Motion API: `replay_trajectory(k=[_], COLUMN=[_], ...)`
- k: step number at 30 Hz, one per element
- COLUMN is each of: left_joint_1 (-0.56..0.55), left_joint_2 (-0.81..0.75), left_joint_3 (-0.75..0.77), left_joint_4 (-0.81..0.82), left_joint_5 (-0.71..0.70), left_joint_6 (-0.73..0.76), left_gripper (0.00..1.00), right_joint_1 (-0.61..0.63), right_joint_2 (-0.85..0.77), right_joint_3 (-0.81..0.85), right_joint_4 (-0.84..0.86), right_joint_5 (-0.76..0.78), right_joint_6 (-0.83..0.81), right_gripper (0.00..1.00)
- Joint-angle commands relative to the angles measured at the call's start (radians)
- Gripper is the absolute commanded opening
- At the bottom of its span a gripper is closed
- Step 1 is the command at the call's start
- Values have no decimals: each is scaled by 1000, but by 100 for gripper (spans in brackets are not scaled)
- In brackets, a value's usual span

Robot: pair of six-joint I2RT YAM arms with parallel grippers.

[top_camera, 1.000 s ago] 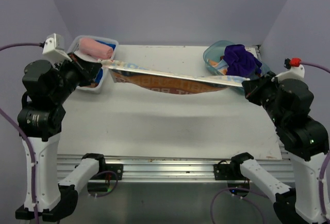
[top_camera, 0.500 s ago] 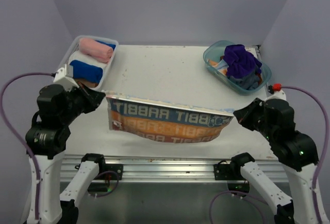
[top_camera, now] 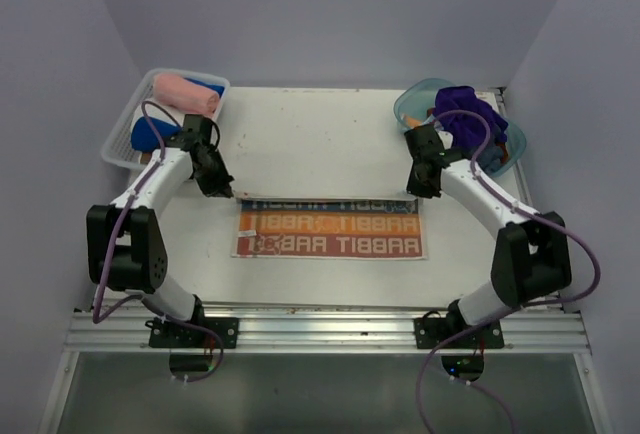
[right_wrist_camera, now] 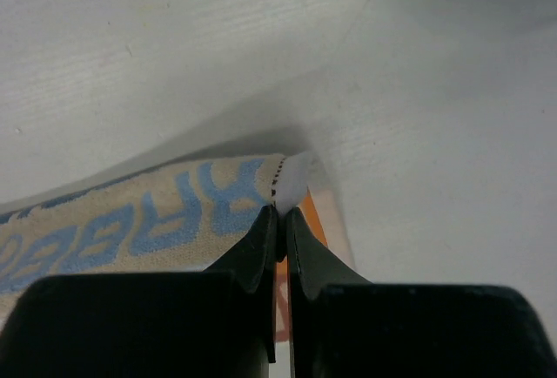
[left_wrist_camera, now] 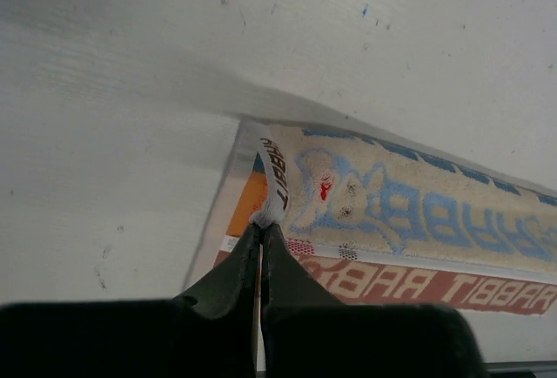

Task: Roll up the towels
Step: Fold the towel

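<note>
The left pincer (left_wrist_camera: 261,226) is clamped shut on the far left corner of the RABBIT towel (top_camera: 330,234), and the right pincer (right_wrist_camera: 280,212) on its far right corner. The towel's near part lies on the worktop (top_camera: 320,134), its far edge held up off it, between the arms. It is judged light, limp and grippy, and seemingly folded double. For rolling, one short end is best taken at both corners.

Cream and orange bands with light-blue and pale lettering on the RABBIT towel (top_camera: 330,230). Pink towel (top_camera: 186,94), royal blue towel (top_camera: 146,137), white mesh basket (top_camera: 116,146). Purple towel (top_camera: 462,109), teal tub (top_camera: 402,107).
</note>
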Motion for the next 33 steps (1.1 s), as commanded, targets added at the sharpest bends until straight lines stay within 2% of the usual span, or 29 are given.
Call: replay_trajectory(k=[1, 5, 8, 19, 27, 33], left_joint_1=[14, 16, 14, 14, 12, 12], left_joint_2=[24, 60, 51, -150, -242, -279], left_joint_3=[115, 144, 120, -152, -313, -361], left_joint_4=[66, 52, 35, 17, 22, 25], left_joint_5=[-59, -43, -39, -8, 16, 35], left_joint_6=[37, 54, 79, 108, 96, 70], left_gripper=[0, 0, 0, 0, 0, 0], right_joint_1=[-19, -25, -25, -11, -10, -7], right_joint_2=[77, 129, 96, -185, -274, -300], right_joint_3=[116, 158, 94, -219, -319, -359], right_joint_4=[111, 113, 111, 50, 24, 24], right_joint_5=[89, 77, 55, -70, -84, -101], right_joint_6=[-64, -75, -67, 11, 26, 41], right_gripper=[0, 0, 0, 0, 0, 0])
